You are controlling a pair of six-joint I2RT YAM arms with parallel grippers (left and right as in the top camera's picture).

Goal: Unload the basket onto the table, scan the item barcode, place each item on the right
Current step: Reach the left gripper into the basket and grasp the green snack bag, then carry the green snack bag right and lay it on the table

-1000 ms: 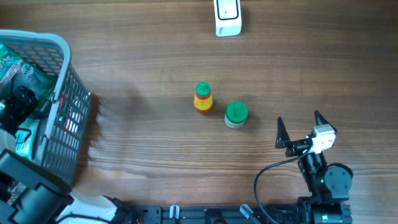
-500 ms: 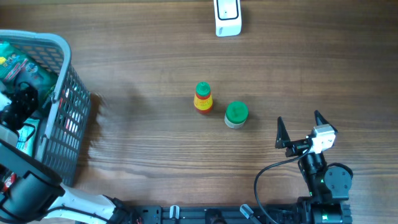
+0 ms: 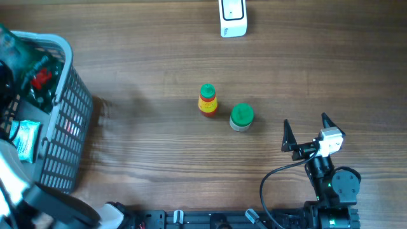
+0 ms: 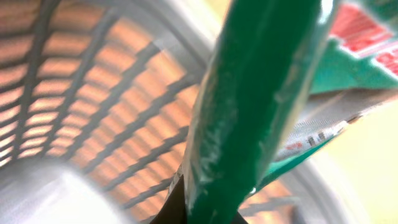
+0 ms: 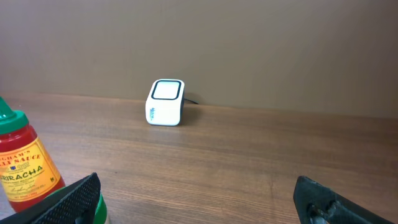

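Observation:
In the left wrist view a green foil packet [image 4: 261, 93] fills the middle, and my left gripper [image 4: 208, 214] is shut on its lower edge, with the grey mesh basket wall [image 4: 93, 93] behind. From overhead the packet [image 3: 18, 49] sits at the top of the basket [image 3: 67, 102] at the far left, blurred. The white scanner [image 3: 233, 18] stands at the far edge of the table. My right gripper [image 3: 310, 130] rests open and holding nothing at the near right, facing the scanner [image 5: 165, 102].
A sriracha bottle [image 3: 208, 100] with a green cap and a green-lidded jar [image 3: 241, 117] stand mid-table, just left of the right gripper. The basket holds one other packet, pale blue [image 3: 24, 138]. Bare wood lies between basket and bottle.
My left gripper has shut on the green packet inside the basket, and the packet has shifted toward the basket's far end. The right arm has not moved.

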